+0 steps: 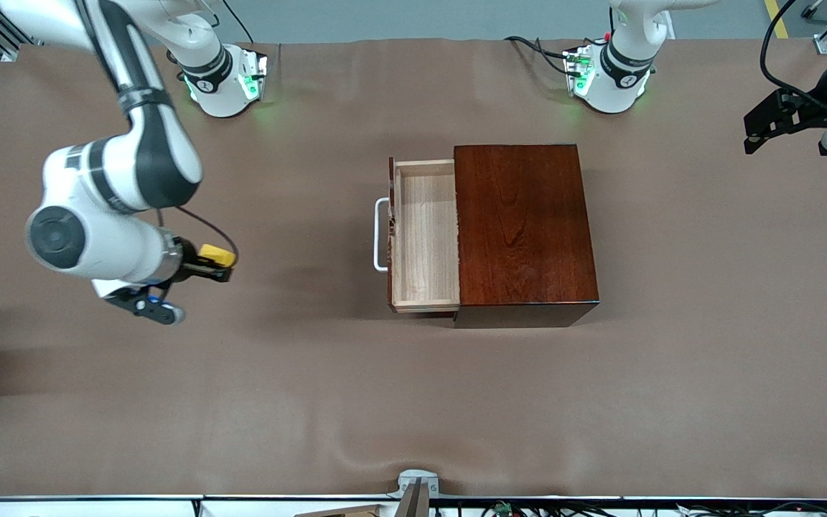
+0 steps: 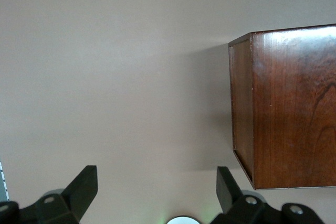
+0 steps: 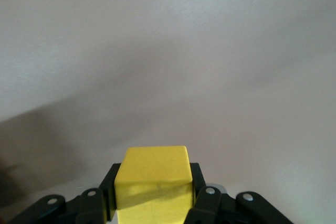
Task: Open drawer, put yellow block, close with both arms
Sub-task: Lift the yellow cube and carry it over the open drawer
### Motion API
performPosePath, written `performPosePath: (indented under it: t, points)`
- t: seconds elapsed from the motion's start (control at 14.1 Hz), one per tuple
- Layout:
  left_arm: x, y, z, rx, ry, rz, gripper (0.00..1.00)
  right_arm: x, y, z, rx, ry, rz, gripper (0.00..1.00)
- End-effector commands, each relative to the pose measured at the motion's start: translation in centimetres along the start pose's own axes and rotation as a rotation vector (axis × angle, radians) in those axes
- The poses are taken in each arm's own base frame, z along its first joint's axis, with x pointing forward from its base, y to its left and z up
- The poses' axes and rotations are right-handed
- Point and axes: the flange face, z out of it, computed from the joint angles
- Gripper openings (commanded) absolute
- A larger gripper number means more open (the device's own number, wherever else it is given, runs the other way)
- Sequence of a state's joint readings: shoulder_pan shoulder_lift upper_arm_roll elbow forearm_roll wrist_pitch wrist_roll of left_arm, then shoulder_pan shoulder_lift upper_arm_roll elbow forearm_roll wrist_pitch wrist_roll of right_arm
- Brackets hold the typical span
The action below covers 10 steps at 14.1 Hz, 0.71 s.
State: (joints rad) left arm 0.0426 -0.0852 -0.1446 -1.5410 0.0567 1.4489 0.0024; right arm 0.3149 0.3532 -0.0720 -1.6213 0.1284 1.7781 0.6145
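Observation:
The dark reddish-brown wooden box [image 1: 521, 226] stands mid-table with its drawer [image 1: 424, 237] pulled out toward the right arm's end, pale wood inside and nothing in it. A white bar handle [image 1: 380, 235] runs along the drawer's front. My right gripper [image 1: 218, 264] hangs over bare table toward the right arm's end, shut on the yellow block [image 1: 217, 254], which fills the space between its fingers [image 3: 198, 187] in the right wrist view [image 3: 153, 179]. My left gripper [image 1: 769, 126] waits raised at the left arm's end, open; in its wrist view the fingers [image 2: 84, 184] stand wide apart beside the box [image 2: 286, 106].
A brown cloth [image 1: 413, 402] covers the table, with a wrinkle near the front edge. The two green-lit arm bases [image 1: 230, 79] [image 1: 607, 75] stand along the back. A small metal bracket [image 1: 417, 485] sits at the front edge.

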Motion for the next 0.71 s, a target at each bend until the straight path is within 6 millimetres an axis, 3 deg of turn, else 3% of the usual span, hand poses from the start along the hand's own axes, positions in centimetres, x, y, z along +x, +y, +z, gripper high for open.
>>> performPosePath:
  t: [0.0,0.28,0.64]
  points:
    - [-0.3,0.0,-0.2,-0.015,-0.001,0.005,1.00,-3.1,-4.1,-1.5,0.030,0.000,0.108,0.00]
    - [-0.2,0.0,-0.3,-0.015,0.002,0.006,1.00,-7.6,-9.5,-2.8,0.085,-0.010,0.223,0.00]
    - [-0.2,0.0,0.0,-0.015,-0.003,0.003,1.00,-12.4,-15.0,-1.9,0.101,-0.052,0.381,0.00]
